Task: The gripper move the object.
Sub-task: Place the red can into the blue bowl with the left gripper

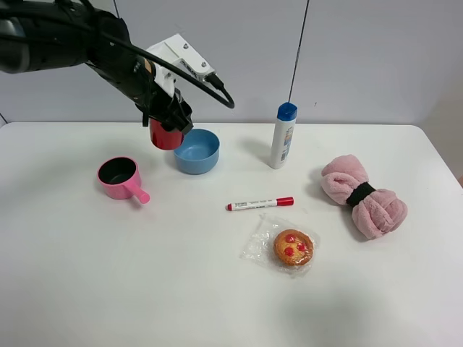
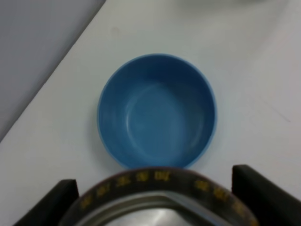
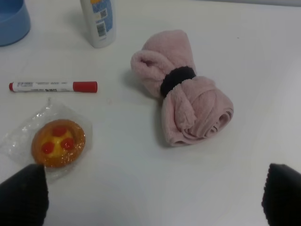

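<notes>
Exterior high view: the red can [image 1: 165, 137] is held in the air, its long axis tilted, just beside the blue bowl [image 1: 196, 151] on the side toward the pink cup [image 1: 119, 176]. The left gripper [image 1: 172, 124] is clenched on the can's upper part, reaching in from above, so the can hangs at a slant under the jaws. Its base hangs clear of the table [image 1: 108, 282].

The left wrist view looks over the can's silver top and dark band straight at the bowl, which is empty.

Any move toward the bowl is short and sideways, and the left arm is clearly the nearer one.

The right gripper [image 3: 150, 207] is spread wide with nothing in it. It sits well apart from the bowl, over by the pink towel roll [image 1: 363, 195] and the wrapped cookie [image 1: 292, 246]. The marker [image 1: 259, 204] and bottle [image 1: 283, 136] lie between.
</notes>
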